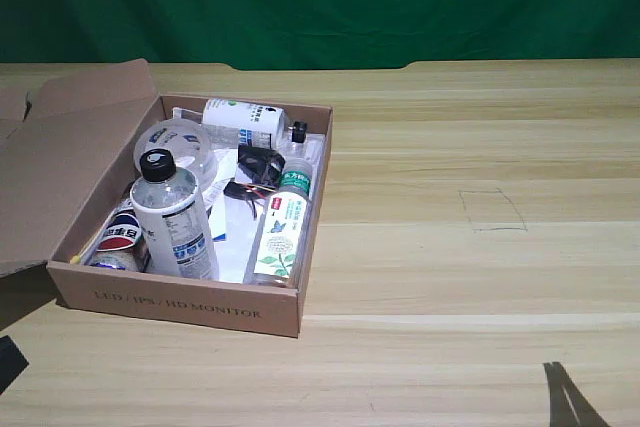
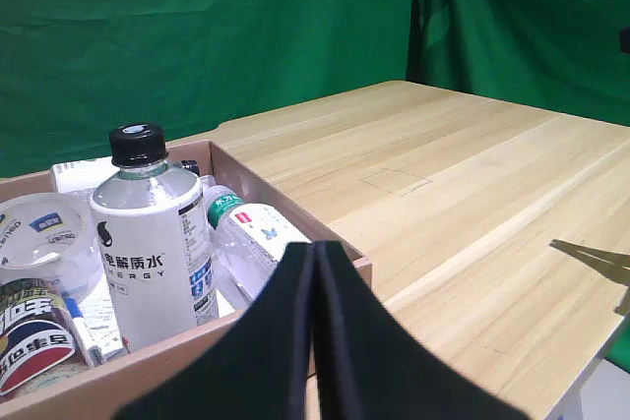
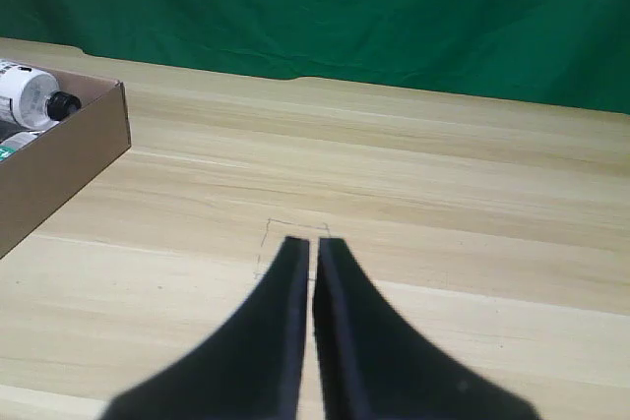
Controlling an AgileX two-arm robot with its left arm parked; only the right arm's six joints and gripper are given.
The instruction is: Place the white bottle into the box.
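Closed black tool [image 3: 310, 253], fingers together and empty, hovers above the pale wooden counter [image 1: 480, 277]. Silvery-white cylindrical bottle with black screw cap [image 1: 173, 217] stands upright inside the shallow brown cardboard box [image 1: 180, 305]; placing looks finished, next likely parking.

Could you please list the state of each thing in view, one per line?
White bottle: upright in the box, black cap on.
Box: open, flap folded back.
Green-capped bottle: lying on its side in the box.
Second white bottle: lying on its side at the box's far end.
Right tool: shut, empty, above bare table.
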